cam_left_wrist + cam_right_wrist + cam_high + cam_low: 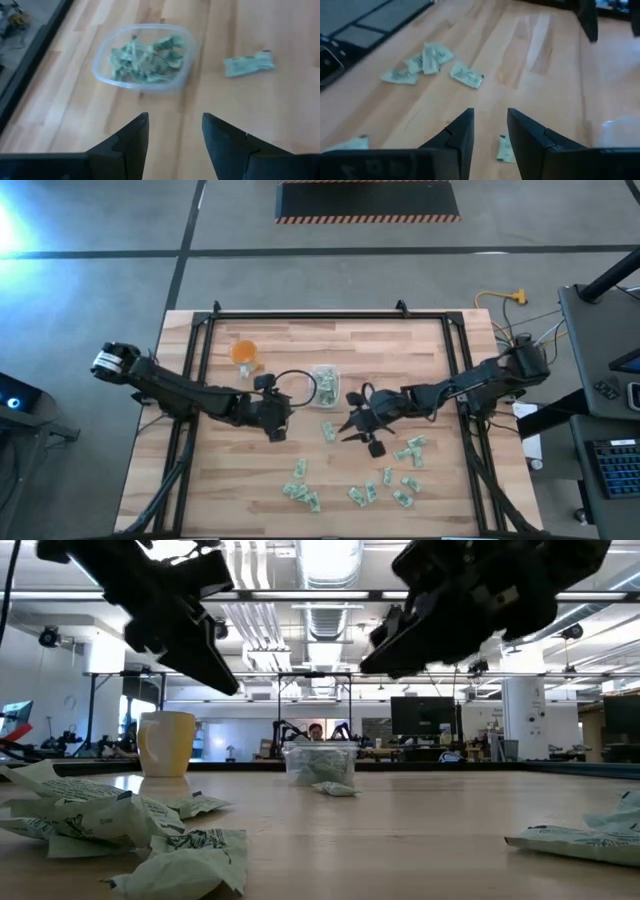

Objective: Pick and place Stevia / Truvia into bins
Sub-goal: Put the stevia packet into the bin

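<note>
The clear container (325, 387) stands near the table's middle with several pale green sachets inside; it also shows in the left wrist view (145, 57) and the low view (320, 762). One sachet (328, 430) lies flat on the table just on the near side of it. More sachets (300, 485) lie scattered toward the near edge. My left gripper (175, 117) is open and empty, above the table to the left of the container (285, 412). My right gripper (490, 112) is open and empty, just right of the container (350, 420), with one sachet (505, 148) on the table past its fingertips.
An orange cup (245, 352) stands at the far left of the container. A black cable loop (290, 385) lies beside the left gripper. Sachets lie in clusters at the near middle (365, 493) and near right (415, 450). A black frame rail (300, 317) borders the table.
</note>
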`<move>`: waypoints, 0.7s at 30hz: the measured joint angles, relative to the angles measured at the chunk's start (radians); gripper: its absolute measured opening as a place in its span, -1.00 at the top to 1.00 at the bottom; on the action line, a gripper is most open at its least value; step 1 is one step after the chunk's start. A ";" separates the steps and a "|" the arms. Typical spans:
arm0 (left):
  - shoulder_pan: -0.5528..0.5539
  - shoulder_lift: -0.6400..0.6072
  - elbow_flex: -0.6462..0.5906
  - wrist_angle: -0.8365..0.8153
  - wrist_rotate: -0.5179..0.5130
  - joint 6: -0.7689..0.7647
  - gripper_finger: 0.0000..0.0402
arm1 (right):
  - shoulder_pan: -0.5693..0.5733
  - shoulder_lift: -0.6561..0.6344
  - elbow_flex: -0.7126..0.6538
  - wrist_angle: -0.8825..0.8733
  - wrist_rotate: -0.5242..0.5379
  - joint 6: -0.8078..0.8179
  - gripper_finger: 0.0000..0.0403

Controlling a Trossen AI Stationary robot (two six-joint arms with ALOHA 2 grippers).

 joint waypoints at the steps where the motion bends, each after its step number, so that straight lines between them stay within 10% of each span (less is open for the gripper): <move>1: -0.015 -0.005 0.000 -0.009 0.000 -0.015 0.16 | 0.000 0.027 0.006 0.008 0.000 -0.009 0.46; 21: -0.130 -0.035 -0.003 -0.064 -0.001 -0.064 0.16 | -0.010 0.286 0.213 -0.207 0.053 -0.031 0.04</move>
